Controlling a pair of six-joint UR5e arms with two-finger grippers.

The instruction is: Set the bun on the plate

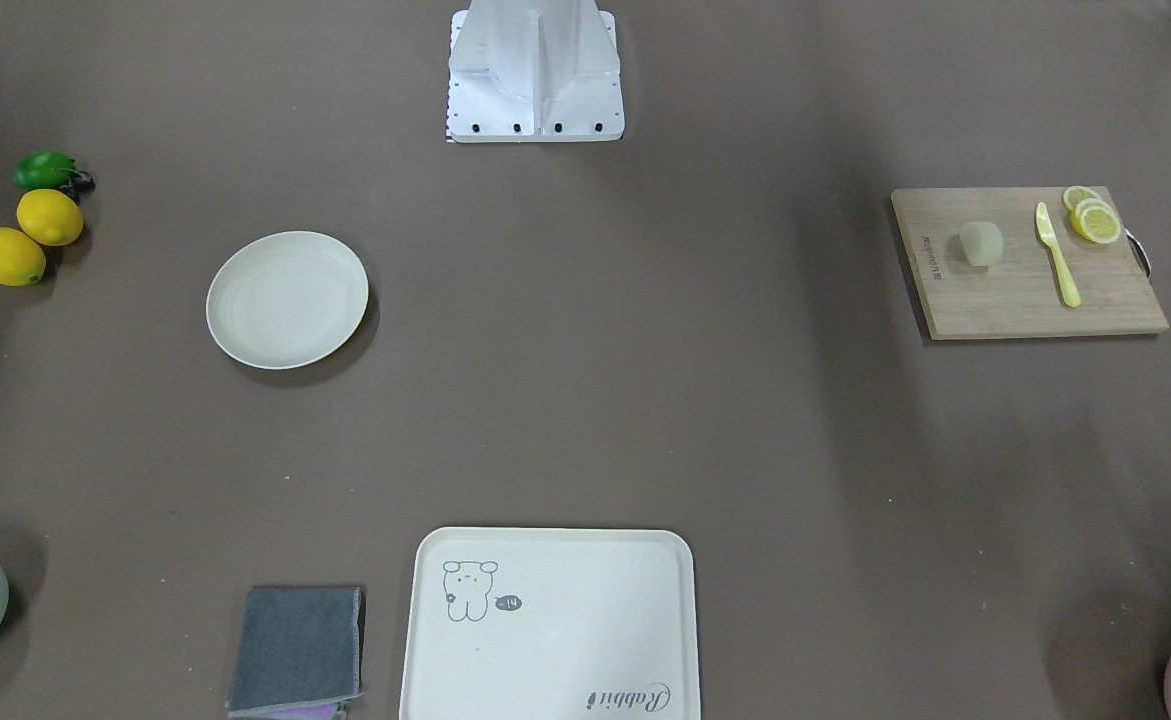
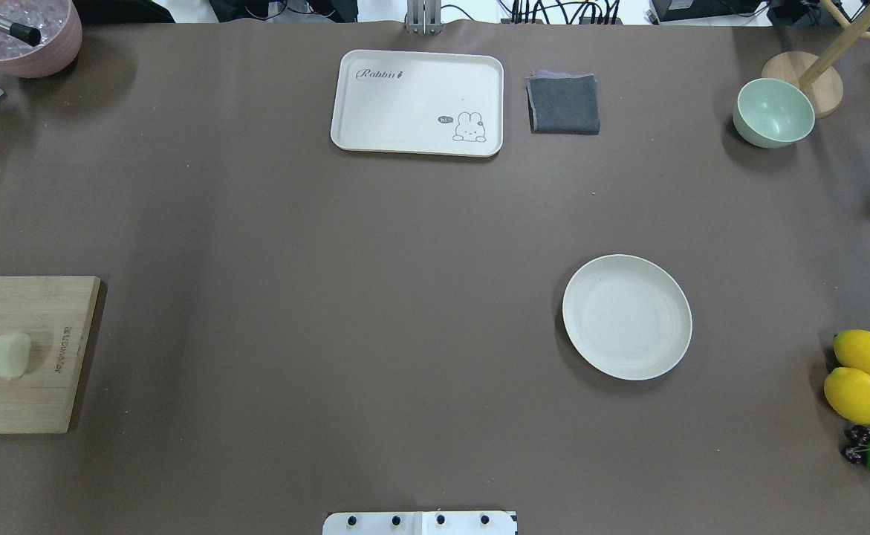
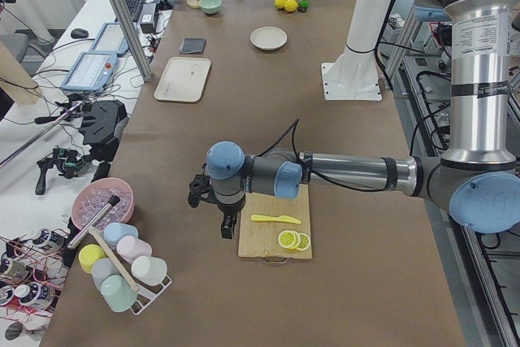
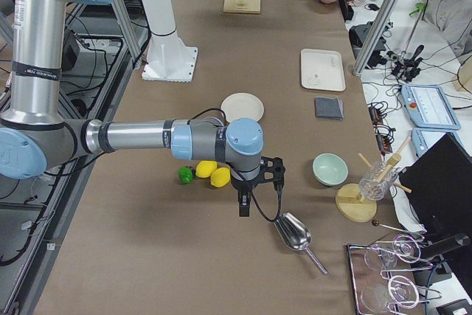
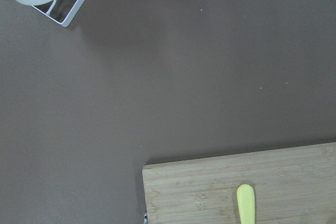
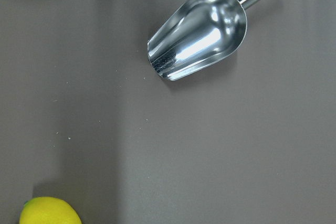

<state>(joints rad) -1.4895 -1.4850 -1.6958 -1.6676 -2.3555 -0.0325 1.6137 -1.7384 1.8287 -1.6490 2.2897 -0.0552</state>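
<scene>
The bun [image 1: 981, 243], a small pale lump, lies on the wooden cutting board [image 1: 1025, 305] at the robot's far left, also seen in the overhead view as the bun [image 2: 9, 354]. The round cream plate [image 1: 287, 299] sits empty on the robot's right half of the table, the plate [image 2: 626, 316]. My left gripper [image 3: 228, 229] hangs beside the board's outer end, away from the bun. My right gripper [image 4: 244, 207] hangs past the lemons, far from the plate [image 4: 243, 107]. Each gripper shows only in a side view, so I cannot tell whether it is open or shut.
A yellow knife [image 1: 1057, 253] and lemon slices [image 1: 1093, 215] share the board. A rabbit tray [image 2: 417, 102], grey cloth [image 2: 564, 103] and green bowl [image 2: 773, 111] line the far edge. Lemons [image 2: 856, 394] and a metal scoop [image 6: 199, 32] lie at the right end.
</scene>
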